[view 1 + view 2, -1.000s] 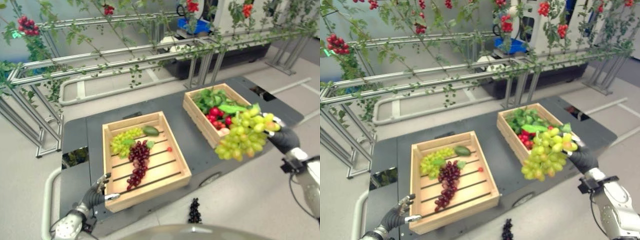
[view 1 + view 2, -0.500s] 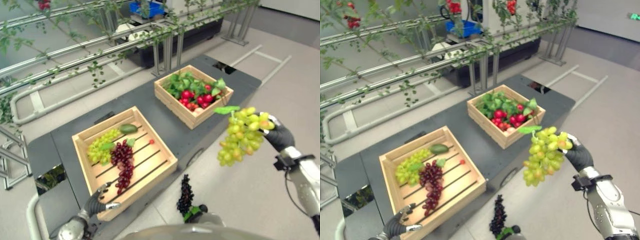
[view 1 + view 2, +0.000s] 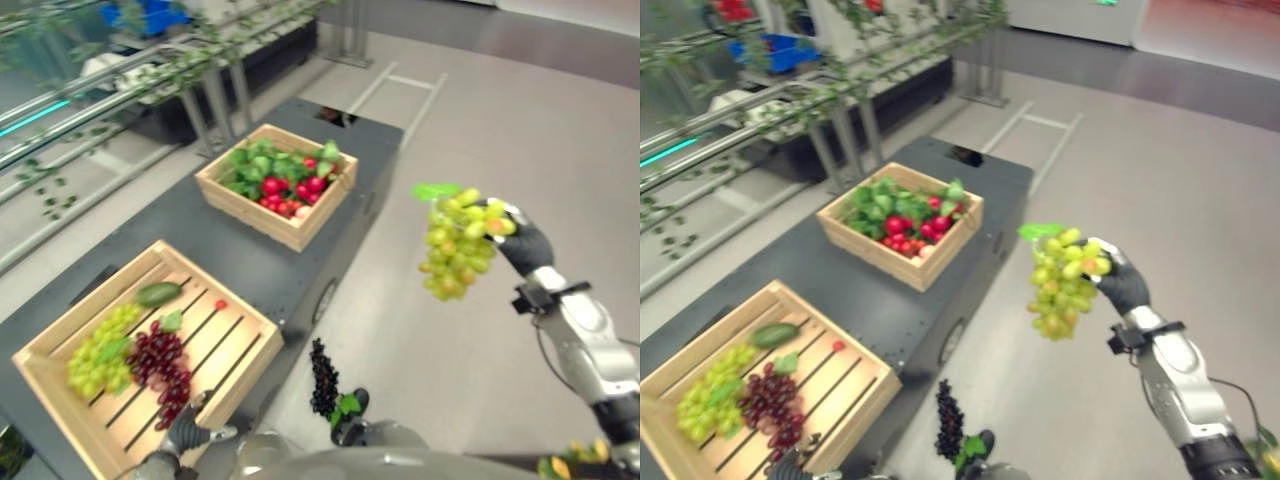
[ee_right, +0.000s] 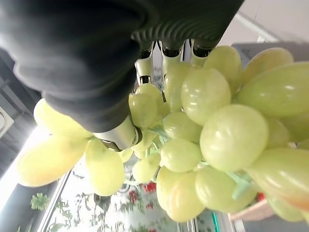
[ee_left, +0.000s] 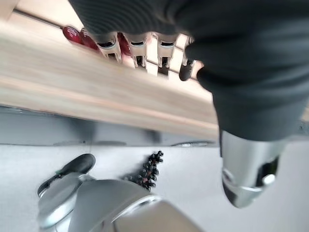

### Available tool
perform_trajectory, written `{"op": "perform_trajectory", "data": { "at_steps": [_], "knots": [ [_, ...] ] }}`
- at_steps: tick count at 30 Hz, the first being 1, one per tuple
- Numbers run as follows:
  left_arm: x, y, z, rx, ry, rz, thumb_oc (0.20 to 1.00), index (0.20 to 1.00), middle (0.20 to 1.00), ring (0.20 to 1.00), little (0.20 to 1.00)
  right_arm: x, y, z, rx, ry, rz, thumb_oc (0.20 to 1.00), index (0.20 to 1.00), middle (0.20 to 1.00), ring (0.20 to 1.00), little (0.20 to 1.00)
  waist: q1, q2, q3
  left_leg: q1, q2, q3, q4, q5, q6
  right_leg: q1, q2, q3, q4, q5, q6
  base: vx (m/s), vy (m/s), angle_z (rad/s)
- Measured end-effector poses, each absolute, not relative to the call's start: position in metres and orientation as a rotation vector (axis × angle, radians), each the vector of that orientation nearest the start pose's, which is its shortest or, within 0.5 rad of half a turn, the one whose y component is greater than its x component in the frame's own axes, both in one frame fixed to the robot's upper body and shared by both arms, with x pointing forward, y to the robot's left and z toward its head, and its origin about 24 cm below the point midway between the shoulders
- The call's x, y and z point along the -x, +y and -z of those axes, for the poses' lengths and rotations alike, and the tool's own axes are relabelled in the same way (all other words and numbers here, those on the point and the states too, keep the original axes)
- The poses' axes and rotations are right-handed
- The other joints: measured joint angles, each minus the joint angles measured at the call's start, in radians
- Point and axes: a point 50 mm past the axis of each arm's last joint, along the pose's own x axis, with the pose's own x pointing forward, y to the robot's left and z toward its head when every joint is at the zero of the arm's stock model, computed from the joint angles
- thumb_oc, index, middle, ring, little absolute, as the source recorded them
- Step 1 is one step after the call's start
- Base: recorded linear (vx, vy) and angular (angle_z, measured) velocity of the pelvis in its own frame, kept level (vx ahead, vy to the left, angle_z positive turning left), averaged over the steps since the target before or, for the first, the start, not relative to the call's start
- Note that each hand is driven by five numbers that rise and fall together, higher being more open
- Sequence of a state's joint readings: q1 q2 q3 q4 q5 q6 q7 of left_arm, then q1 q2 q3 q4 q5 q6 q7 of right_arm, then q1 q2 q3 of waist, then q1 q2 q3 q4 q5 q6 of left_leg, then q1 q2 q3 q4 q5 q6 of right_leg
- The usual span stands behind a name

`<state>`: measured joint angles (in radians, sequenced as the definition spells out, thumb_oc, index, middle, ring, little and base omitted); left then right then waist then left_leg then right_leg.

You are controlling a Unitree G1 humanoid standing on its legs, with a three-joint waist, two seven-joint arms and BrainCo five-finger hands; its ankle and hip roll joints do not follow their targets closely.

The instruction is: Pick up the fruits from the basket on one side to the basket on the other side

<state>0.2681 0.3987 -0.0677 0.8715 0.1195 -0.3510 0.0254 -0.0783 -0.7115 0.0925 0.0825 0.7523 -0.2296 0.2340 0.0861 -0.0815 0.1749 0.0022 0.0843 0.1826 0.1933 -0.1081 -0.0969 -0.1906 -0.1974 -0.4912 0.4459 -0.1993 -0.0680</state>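
Over bare grey floor, well right of the dark table [image 3: 270,262] and its two wooden crates, the right hand [image 3: 517,240] grips green grapes [image 3: 455,243], fingers curled round them.

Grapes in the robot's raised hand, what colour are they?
Pale green grapes, clearest in the right wrist view.

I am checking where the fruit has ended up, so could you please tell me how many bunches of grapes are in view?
4: a green bunch in the right hand over the floor, a green bunch and a dark red bunch in the near slatted wooden crate, a black bunch on the floor. Others may be hidden.
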Motion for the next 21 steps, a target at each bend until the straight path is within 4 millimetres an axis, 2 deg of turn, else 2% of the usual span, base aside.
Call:
{"op": "perform_trajectory", "data": {
  "at_steps": [1,2,3,4,5,6,7,8,10,11,12,15,17,21],
  "knots": [
    [-0.085,0.279,0.119,-0.493,0.811,-0.008,1.000,1.000,1.000,1.000,1.000,-0.265,-0.252,-0.102,-0.019,-0.173,-0.262,0.200,0.200,0.200,0.200,0.200,0.001,0.006,0.000,0.014,0.008,0.000,-0.012,0.003,0.002,0.018,0.009,-0.015,-0.024,0.004,0.002,-0.07,0.213,-0.12],
    [-0.091,0.281,0.118,-0.500,0.813,-0.006,1.000,1.000,1.000,1.000,1.000,-0.261,-0.255,-0.097,-0.021,-0.154,-0.244,0.200,0.200,0.200,0.200,0.200,-0.021,0.012,-0.005,0.039,0.019,0.010,-0.044,0.005,0.008,0.050,0.032,-0.031,-0.087,0.038,0.015,-0.05,0.152,0.10],
    [-0.091,0.281,0.119,-0.508,0.821,0.010,1.000,1.000,1.000,1.000,1.000,-0.260,-0.256,-0.097,-0.014,-0.155,-0.237,0.200,0.200,0.200,0.200,0.200,-0.024,0.014,-0.005,0.044,0.010,0.016,-0.062,0.010,0.018,0.065,0.030,-0.050,-0.110,0.058,0.009,-0.06,0.273,0.32],
    [-0.093,0.278,0.119,-0.508,0.814,0.029,1.000,1.000,1.000,1.000,1.000,-0.261,-0.258,-0.100,-0.011,-0.167,-0.225,0.200,0.200,0.200,0.200,0.200,-0.054,0.015,-0.005,0.055,0.003,0.022,-0.105,0.037,0.025,0.067,0.033,-0.063,-0.137,0.071,0.015,-0.06,0.266,0.25],
    [-0.096,0.276,0.119,-0.506,0.803,0.034,1.000,1.000,1.000,1.000,1.000,-0.261,-0.259,-0.102,-0.011,-0.172,-0.217,0.200,0.200,0.200,0.200,0.200,-0.069,0.019,-0.007,0.060,-0.006,0.029,-0.120,0.051,0.030,0.066,0.035,-0.055,-0.149,0.083,0.026,-0.09,0.339,0.01],
    [-0.099,0.271,0.120,-0.507,0.800,0.064,1.000,1.000,1.000,1.000,1.000,-0.261,-0.259,-0.101,-0.019,-0.175,-0.207,0.200,0.200,0.200,0.200,0.200,-0.068,0.021,-0.004,0.079,-0.022,0.038,-0.160,0.069,0.052,0.064,0.034,-0.042,-0.171,0.107,0.031,-0.07,0.210,-0.29],
    [-0.098,0.269,0.121,-0.506,0.805,0.079,1.000,1.000,1.000,1.000,1.000,-0.262,-0.258,-0.100,-0.018,-0.173,-0.204,0.200,0.200,0.200,0.200,0.200,-0.071,0.026,0.000,0.093,-0.026,0.041,-0.178,0.081,0.047,0.068,0.034,-0.037,-0.181,0.118,0.046,-0.05,0.204,-0.42],
    [-0.098,0.267,0.122,-0.501,0.804,0.088,1.000,1.000,1.000,1.000,1.000,-0.262,-0.257,-0.099,-0.002,-0.168,-0.204,0.200,0.200,0.200,0.200,0.200,-0.069,0.033,0.005,0.112,-0.037,0.060,-0.196,0.085,0.053,0.067,0.025,-0.025,-0.190,0.129,0.062,-0.03,0.183,-0.41],
    [-0.099,0.266,0.121,-0.499,0.801,0.090,1.000,1.000,1.000,1.000,1.000,-0.261,-0.257,-0.098,0.010,-0.166,-0.204,0.200,0.200,0.200,0.200,0.200,-0.071,0.042,0.011,0.125,-0.051,0.086,-0.206,0.083,0.064,0.083,-0.006,-0.063,-0.197,0.138,0.080,0.02,0.166,-0.38],
    [-0.100,0.266,0.121,-0.498,0.797,0.093,1.000,1.000,1.000,1.000,1.000,-0.259,-0.257,-0.095,0.013,-0.155,-0.196,0.200,0.200,0.200,0.200,0.200,-0.075,0.051,0.016,0.137,-0.063,0.090,-0.206,0.072,0.079,0.103,-0.037,-0.101,-0.198,0.160,0.116,0.00,0.147,-0.19],
    [-0.099,0.266,0.121,-0.497,0.799,0.095,1.000,1.000,1.000,1.000,1.000,-0.257,-0.258,-0.092,0.013,-0.145,-0.191,0.200,0.200,0.200,0.200,0.200,-0.076,0.056,0.018,0.144,-0.068,0.090,-0.207,0.069,0.086,0.113,-0.048,-0.103,-0.193,0.167,0.129,0.01,0.125,-0.05],
    [-0.104,0.262,0.120,-0.492,0.779,0.108,1.000,1.000,1.000,1.000,1.000,-0.251,-0.262,-0.087,0.027,-0.125,-0.172,0.200,0.200,0.200,0.200,0.200,-0.097,0.054,0.017,0.165,-0.103,0.089,-0.200,0.061,0.113,0.118,-0.092,-0.105,-0.162,0.165,0.128,-0.01,0.107,0.13],
    [-0.103,0.261,0.121,-0.488,0.783,0.116,1.000,1.000,1.000,1.000,1.000,-0.247,-0.264,-0.085,0.034,-0.118,-0.162,0.200,0.200,0.200,0.200,0.200,-0.095,0.057,0.015,0.166,-0.115,0.087,-0.194,0.067,0.117,0.119,-0.113,-0.108,-0.150,0.166,0.128,0.03,0.090,0.11],
    [-0.097,0.260,0.123,-0.488,0.806,0.131,1.000,1.000,1.000,1.000,1.000,-0.238,-0.270,-0.077,0.021,-0.095,-0.118,0.200,0.200,0.200,0.200,0.200,-0.099,0.053,0.014,0.191,-0.132,0.095,-0.192,0.056,0.126,0.127,-0.121,-0.094,-0.145,0.175,0.125,-0.02,0.099,-0.08]
  ]
}}
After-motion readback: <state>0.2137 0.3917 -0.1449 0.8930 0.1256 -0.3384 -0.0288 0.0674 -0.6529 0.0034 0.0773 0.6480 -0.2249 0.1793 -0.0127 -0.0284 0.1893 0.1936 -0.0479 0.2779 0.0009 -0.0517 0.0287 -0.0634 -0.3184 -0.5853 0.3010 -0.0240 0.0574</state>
